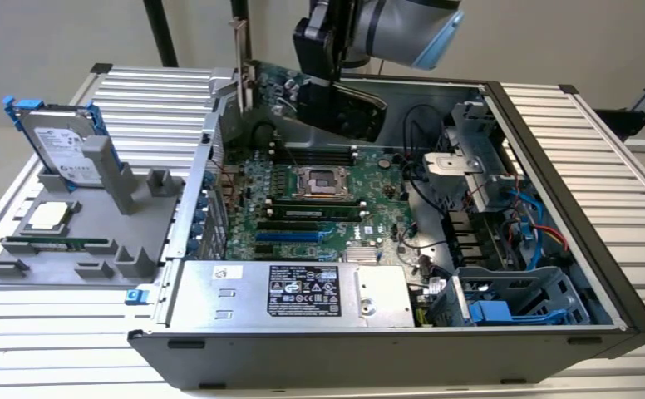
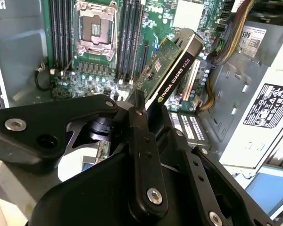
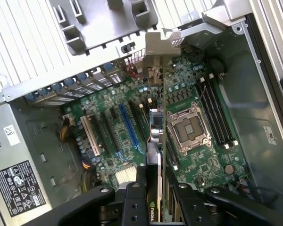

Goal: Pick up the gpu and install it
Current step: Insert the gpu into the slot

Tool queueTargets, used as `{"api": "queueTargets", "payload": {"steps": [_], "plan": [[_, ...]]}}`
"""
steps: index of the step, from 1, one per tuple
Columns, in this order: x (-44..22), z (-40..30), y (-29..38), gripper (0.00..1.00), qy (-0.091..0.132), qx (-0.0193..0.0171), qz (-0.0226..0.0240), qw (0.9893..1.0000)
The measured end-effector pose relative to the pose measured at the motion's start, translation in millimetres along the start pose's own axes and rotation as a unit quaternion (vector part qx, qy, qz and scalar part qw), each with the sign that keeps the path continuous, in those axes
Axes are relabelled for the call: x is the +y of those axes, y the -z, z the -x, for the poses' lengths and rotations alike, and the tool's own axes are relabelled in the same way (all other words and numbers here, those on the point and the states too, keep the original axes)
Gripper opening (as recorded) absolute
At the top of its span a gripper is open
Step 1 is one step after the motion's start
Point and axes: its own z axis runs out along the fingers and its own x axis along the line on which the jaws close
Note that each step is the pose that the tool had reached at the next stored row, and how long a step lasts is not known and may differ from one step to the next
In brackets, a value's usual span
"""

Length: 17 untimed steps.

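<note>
Pincer tight around gpu (above motherboard)

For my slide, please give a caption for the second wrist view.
The fingers hold the gpu tilted above the motherboard, not yet in a slot.

Soft, even light over the exterior view, gentle shadow inside the computer case. Second wrist view: the hand reads dark, the power supply beside it glares white, and the edge of the gpu gleams.
</note>
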Motion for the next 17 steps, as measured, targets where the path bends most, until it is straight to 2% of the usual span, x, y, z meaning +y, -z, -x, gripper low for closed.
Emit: {"api": "queueTargets", "payload": {"steps": [9, 17], "plan": [[-0.3, 0.1, 0.0, 0.0, 0.038, 0.0012, 0.0008, 0.9993], [-0.5, 0.2, 0.0, 0.0, 0.074, 0.0024, 0.0015, 0.9973]]}}
